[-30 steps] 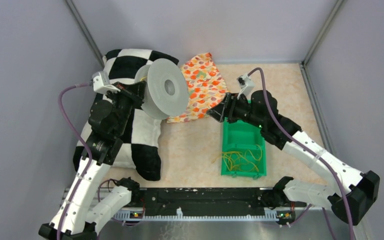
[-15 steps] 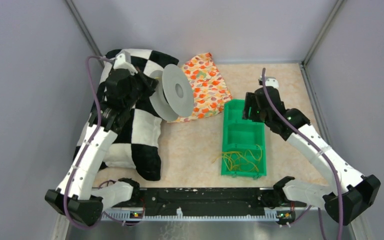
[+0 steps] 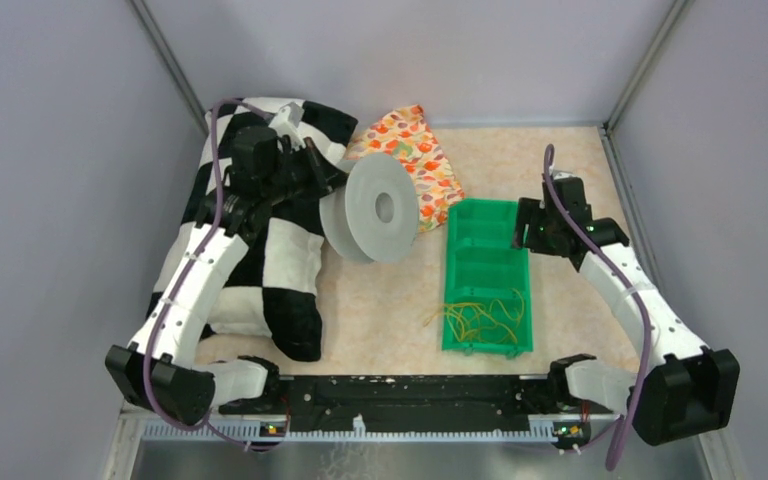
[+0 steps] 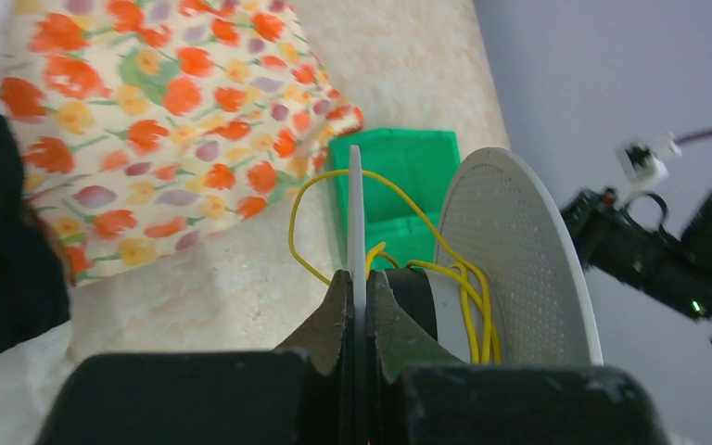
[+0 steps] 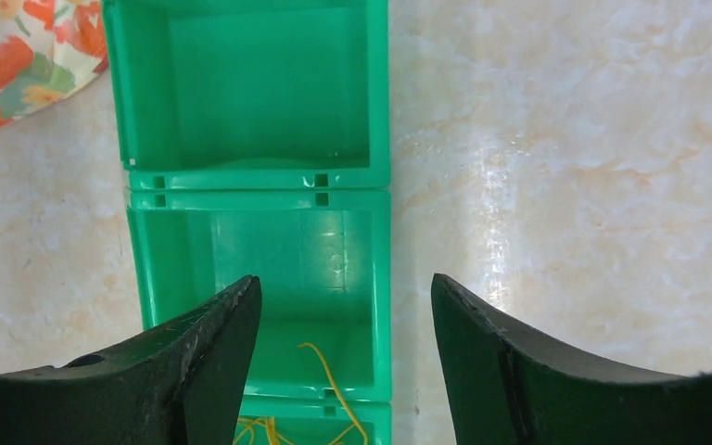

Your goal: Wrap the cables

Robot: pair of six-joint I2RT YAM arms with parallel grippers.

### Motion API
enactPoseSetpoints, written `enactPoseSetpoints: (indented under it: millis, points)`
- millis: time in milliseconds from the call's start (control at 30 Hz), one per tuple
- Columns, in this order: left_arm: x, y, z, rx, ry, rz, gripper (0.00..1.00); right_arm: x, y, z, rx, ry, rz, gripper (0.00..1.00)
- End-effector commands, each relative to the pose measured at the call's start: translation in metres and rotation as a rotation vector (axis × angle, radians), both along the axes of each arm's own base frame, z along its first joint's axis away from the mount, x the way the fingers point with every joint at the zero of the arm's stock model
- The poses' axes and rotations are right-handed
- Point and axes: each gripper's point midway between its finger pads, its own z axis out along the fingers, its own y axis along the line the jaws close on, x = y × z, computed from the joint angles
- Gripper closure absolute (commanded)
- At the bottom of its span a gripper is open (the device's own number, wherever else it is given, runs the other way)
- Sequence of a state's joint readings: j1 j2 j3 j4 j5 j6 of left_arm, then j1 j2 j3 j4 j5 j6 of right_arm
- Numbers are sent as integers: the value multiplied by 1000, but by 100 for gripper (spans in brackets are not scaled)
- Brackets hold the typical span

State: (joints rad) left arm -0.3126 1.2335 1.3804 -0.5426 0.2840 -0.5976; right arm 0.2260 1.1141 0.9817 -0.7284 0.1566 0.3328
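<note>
Most of the cables (image 3: pixel 480 320) lie tangled in the near compartment of the bin (image 3: pixel 487 215). The tangle spreads crosswise, with strands spilling over the bin's left wall onto the bench (image 3: pixel 380 300), and their ends cannot be traced. A few turns sit on the spool (image 3: pixel 380 208) hub, half hidden by its flanges. The left fingers (image 4: pixel 334 320) clamp one flange's edge. The right fingers (image 5: pixel 213 343) hang wide apart and empty above the bin.
</note>
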Motion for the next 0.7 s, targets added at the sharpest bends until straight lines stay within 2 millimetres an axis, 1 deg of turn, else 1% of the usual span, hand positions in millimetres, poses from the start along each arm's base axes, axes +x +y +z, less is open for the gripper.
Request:
enactPoseSetpoints:
  millis: [0, 100, 167, 267, 367, 400, 467, 500, 667]
  points:
    - [-12, -42, -1, -121, -22, -295, 100, 14, 12, -18, 50, 24, 68, 32]
    - [-14, -51, -19, -128, 1, -390, 100, 17, 10, -33, 42, 55, 62, 32]
    - [-17, -55, -25, -137, 6, -457, 100, 18, 8, -41, 47, 67, 56, 32]
    - [-22, -58, -30, -161, -2, -546, 100, 19, 7, -53, 72, 83, 57, 32]
    - [-21, -55, -44, -123, 13, -579, 100, 22, 0, -61, 78, 93, 33, 32]
    - [-20, -54, -49, -118, 18, -587, 100, 22, 1, -63, 90, 97, 32, 32]
    - [-22, -53, -53, -134, 27, -618, 100, 23, -1, -68, 98, 106, 18, 33]
    - [-23, -53, -54, -144, 30, -633, 100, 23, -4, -70, 94, 112, 4, 32]
    - [-22, -57, -55, -181, 33, -654, 100, 27, -33, -76, 54, 110, -126, 32]
